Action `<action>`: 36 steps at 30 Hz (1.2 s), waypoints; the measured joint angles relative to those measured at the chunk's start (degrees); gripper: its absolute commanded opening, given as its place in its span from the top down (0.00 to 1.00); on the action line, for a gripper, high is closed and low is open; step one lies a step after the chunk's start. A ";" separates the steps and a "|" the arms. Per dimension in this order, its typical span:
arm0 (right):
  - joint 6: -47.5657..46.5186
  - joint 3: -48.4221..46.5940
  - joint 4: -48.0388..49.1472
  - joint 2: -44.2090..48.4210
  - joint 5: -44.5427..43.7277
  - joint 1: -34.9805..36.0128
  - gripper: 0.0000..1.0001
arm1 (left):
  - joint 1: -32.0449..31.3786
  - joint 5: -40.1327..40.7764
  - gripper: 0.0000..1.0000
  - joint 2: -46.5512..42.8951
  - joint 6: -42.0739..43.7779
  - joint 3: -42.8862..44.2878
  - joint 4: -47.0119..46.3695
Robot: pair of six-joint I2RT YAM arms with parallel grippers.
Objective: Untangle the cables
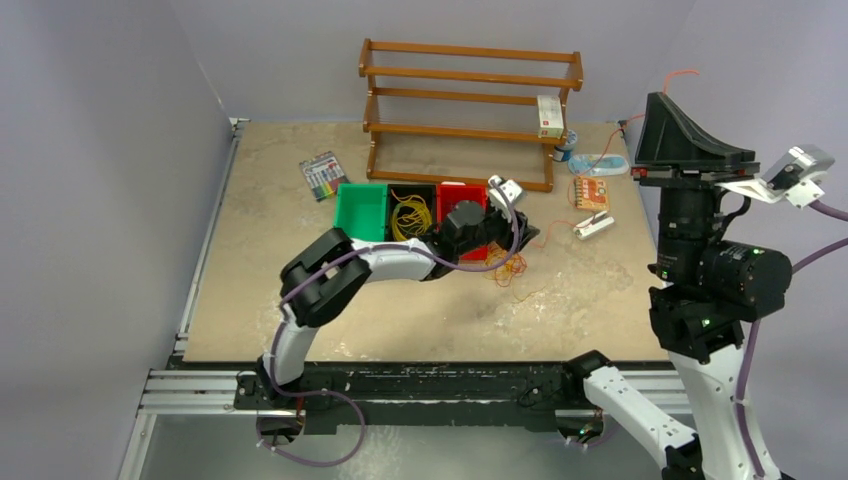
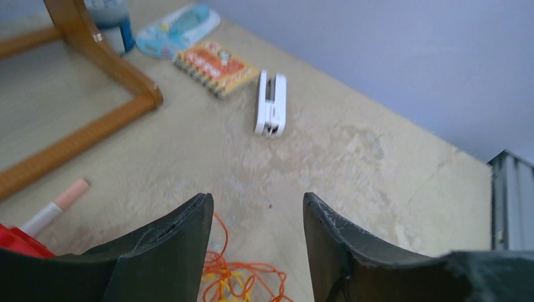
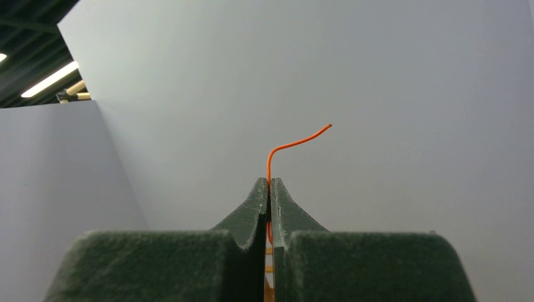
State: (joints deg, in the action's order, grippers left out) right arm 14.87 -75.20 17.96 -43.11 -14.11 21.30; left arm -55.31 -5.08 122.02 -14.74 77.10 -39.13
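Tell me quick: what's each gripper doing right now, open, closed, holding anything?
Left gripper: open, holding nothing, over the orange tangle.
Right gripper: closed on one orange cable, lifted off the table.

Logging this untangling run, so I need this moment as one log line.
left gripper: open, over orange-yellow tangle on table | right gripper: raised, shut on orange cable | yellow cables: in middle bin

The cables [image 2: 236, 270] run off the left wrist view's bottom edge, partly hidden behind the left tool [image 2: 257, 197].
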 measured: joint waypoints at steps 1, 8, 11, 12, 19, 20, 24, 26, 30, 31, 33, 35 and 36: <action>-0.17 0.28 -0.11 -0.02 -0.22 0.00 1.00 | 0.00 0.04 0.43 -1.92 0.50 -0.15 0.35; -1.29 1.22 -1.70 -1.11 -1.25 0.00 1.00 | 0.00 2.27 0.39 -14.93 3.69 -4.66 1.27; -1.68 1.22 -2.38 -2.08 -0.68 0.00 1.00 | 0.00 4.76 0.38 -19.39 5.31 -9.03 2.03; -1.79 1.22 -2.56 -2.45 -0.13 0.00 1.00 | 0.00 5.99 0.38 -20.96 5.73 -10.99 2.47; -2.29 1.64 -3.91 -6.21 6.36 0.00 1.00 | 0.55 10.78 0.35 -32.54 7.93 -21.81 9.03; -2.32 1.68 -4.13 -6.78 7.39 0.00 1.00 | 0.57 11.08 0.33 -34.53 8.22 -22.67 9.64; -2.29 2.64 -4.09 -8.74 11.19 0.00 1.00 | 1.01 11.34 0.29 -42.27 9.42 -24.28 9.49; -2.03 3.32 -3.67 -10.12 13.70 0.00 1.00 | 1.29 11.30 0.28 -45.48 9.62 -24.35 8.52; -0.39 5.49 -1.44 -13.11 18.56 0.00 1.00 | 1.31 11.32 0.25 -49.96 9.77 -24.35 6.51; 0.20 6.10 -0.74 -13.90 19.74 0.00 1.00 | 1.31 11.32 0.24 -50.75 9.86 -24.35 6.29; 1.33 6.93 0.52 -15.39 21.73 0.00 1.00 | 1.33 11.54 0.24 -51.63 9.88 -24.35 6.23; 2.58 7.41 2.34 -17.16 24.87 -0.02 1.00 | 1.70 11.89 0.24 -52.15 9.84 -24.35 6.99; 3.17 7.61 3.39 -18.08 26.56 0.00 1.00 | 2.10 11.82 0.24 -52.30 9.60 -24.35 7.65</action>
State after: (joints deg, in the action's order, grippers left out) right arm 18.04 -67.59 21.34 -61.19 12.45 21.30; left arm -53.21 6.74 69.71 -5.15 52.75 -31.48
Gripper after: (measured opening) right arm 0.007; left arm 0.761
